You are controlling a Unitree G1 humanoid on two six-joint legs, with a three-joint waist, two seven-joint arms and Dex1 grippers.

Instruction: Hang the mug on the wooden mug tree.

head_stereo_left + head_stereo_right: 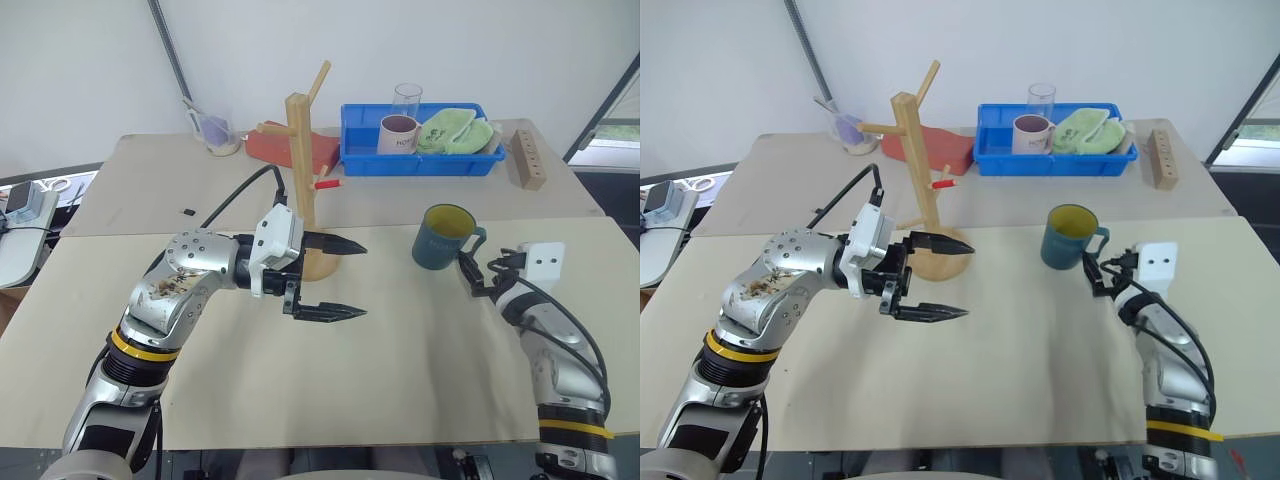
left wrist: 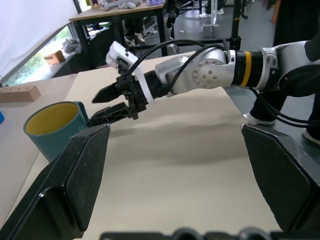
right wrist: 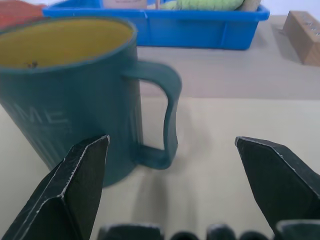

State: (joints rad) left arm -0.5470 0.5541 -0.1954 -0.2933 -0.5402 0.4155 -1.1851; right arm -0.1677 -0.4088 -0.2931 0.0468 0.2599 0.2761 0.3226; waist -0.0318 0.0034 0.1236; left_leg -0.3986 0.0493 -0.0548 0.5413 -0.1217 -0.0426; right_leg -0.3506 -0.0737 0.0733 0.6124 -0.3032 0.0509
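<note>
Dark teal ceramic mug [image 1: 444, 238] with yellow interior stands upright on the table, pale lettering on side unreadable. Right gripper [image 1: 477, 275] wide open beside its handle. Left gripper [image 1: 345, 280] open, empty, near light-wood mug tree [image 1: 302, 160].

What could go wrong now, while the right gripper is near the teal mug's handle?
1. The open right gripper sits just beside the teal mug's thin loop handle; a slightly off-centre closing might push or tip the upright mug instead of gripping it.
2. The open left gripper hangs right in front of the wooden mug tree's base, so it may block the path to the pegs.
</note>
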